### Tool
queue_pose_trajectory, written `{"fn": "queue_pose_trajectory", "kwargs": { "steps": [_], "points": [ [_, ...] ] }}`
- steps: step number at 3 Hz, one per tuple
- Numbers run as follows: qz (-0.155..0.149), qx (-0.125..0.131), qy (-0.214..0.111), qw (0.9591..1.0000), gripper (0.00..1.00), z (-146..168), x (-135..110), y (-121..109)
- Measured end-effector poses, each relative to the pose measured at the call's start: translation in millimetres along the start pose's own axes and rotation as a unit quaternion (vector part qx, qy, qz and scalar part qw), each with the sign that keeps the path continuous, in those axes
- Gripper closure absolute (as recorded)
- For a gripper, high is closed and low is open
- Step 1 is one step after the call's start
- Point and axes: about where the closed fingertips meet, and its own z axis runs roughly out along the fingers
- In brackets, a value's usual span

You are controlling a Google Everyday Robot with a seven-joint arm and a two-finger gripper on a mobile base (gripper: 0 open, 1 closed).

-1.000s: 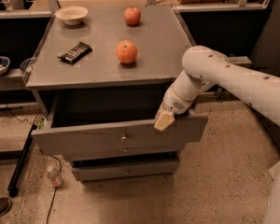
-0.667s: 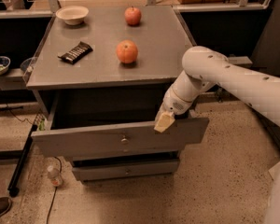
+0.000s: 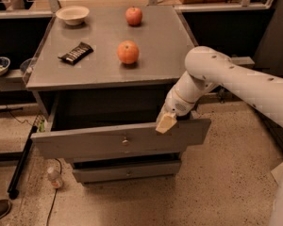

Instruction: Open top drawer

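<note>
The top drawer [image 3: 94, 142] is the widest grey one, pulled well out from under the grey cabinet top [image 3: 104, 69]. Its flat front panel has a small round knob [image 3: 125, 140] at its centre. The inside of the drawer is dark. My gripper [image 3: 166, 123] hangs from the white arm at the upper edge of the front panel, right of the knob. Its yellowish tip rests on the panel's top edge.
On the cabinet top lie an orange [image 3: 128, 52], an apple [image 3: 134, 16], a white bowl [image 3: 72, 15] and a dark snack bar [image 3: 76, 52]. A lower grey drawer [image 3: 127, 172] sticks out slightly. A small bottle [image 3: 54, 177] and cables lie on the floor at left.
The drawer stands a little further out than a second ago. My gripper stays at the same spot on the panel's top edge.
</note>
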Motion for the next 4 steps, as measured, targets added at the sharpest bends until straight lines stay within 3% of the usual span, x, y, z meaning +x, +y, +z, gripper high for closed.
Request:
{"fn": "queue_pose_trajectory", "kwargs": {
  "steps": [1, 3, 4],
  "points": [
    [0.016, -0.015, -0.031, 0.9993, 1.0, -11.6, 12.3, 14.8],
    [0.026, -0.028, -0.053, 0.9979, 1.0, -19.7, 22.7, 30.8],
    [0.032, -0.045, -0.071, 0.996, 1.0, -27.6, 35.6, 52.8]
  ]
}}
